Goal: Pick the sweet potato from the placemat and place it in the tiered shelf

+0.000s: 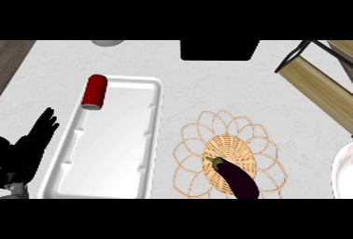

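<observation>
Only 1 hand shows: the left hand (29,147) at the lower left edge, black, its fingers straight and pointing up, holding nothing, its lower part cut off by the edge; the right hand is not in view. The vegetable on the woven placemat (228,156) is not a sweet potato in looks but a dark purple eggplant (238,179) with a green stem cap, glossy and long, lying slantwise on the mat's dense tan middle with its stem toward the upper left; its far end is cut off at the lower edge. The placemat's looped rim is cut there too. The tiered shelf (314,79), light wood with dark metal bars, runs out of the upper right corner, only partly seen. A white tray (110,140) lies between hand and mat, a red can (94,92) resting at its upper left corner. A pale rounded object at the right edge is too cropped to name
</observation>
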Available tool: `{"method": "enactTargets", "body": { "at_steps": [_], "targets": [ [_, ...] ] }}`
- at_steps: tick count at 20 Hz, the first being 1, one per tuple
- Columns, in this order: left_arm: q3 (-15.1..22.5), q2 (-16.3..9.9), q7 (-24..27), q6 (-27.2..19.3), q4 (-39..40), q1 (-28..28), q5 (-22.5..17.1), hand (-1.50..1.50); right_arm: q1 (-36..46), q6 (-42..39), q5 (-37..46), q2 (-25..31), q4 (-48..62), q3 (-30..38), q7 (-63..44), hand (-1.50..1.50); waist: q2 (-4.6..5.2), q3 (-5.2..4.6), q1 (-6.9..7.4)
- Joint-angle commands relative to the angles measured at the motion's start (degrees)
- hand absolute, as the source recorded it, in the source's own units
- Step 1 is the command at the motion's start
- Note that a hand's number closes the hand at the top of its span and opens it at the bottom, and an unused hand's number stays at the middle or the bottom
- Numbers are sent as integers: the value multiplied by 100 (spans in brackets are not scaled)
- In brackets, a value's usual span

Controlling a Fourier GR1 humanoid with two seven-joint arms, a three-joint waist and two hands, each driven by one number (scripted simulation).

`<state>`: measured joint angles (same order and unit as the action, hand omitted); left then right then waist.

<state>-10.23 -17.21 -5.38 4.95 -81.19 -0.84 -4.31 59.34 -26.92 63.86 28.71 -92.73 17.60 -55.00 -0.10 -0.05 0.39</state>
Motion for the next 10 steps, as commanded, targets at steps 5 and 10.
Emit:
{"method": "enactTargets", "body": {
  "at_steps": [5, 10],
  "targets": [
    [222, 271, 13, -183, -527, -425, 248, 0, 240, 219, 375, 670, 1264, 195, 115, 150, 11, 5, 51],
    [-180, -25, 70, 64, 274, 273, 4, 0, 17, 732, 323, 991, 2079, 395, 755, 150, 35, 2, 9]
  ]
}}
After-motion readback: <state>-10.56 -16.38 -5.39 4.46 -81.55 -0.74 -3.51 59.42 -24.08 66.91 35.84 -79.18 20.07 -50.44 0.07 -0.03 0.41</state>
